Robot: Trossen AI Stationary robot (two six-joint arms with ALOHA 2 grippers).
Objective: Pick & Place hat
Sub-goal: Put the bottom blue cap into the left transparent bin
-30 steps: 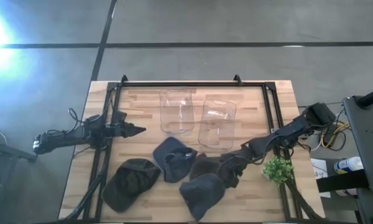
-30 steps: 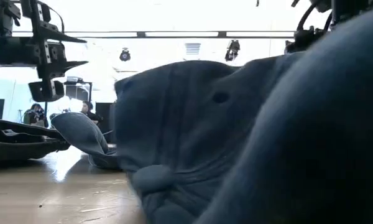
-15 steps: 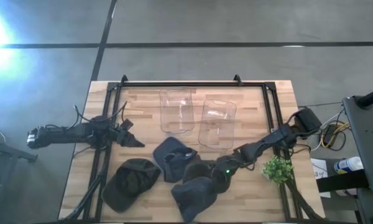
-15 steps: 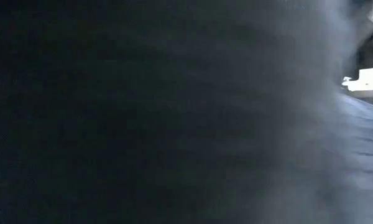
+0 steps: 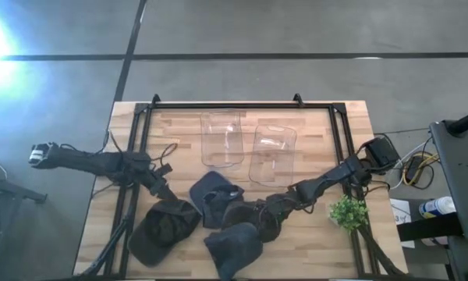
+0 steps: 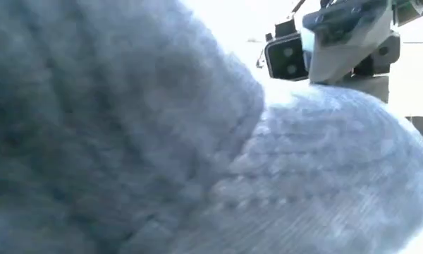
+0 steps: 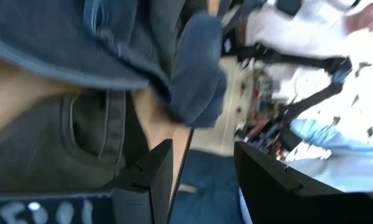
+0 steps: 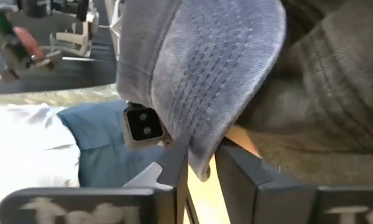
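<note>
Table [image 5: 327,125] | two clear bins [image 5: 249,148] — nothing inside | right fingers [image 8: 236,180] — parted round blue hat [image 8: 199,68]

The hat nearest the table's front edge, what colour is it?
Blue-grey hat, ribbed and stitched; shows best in the right wrist view.

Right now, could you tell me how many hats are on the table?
4, all along the near edge: an olive hat on the left, a blue one beside it, a brown one under the right gripper, a grey-blue one nearest. More could be hidden beneath.
</note>
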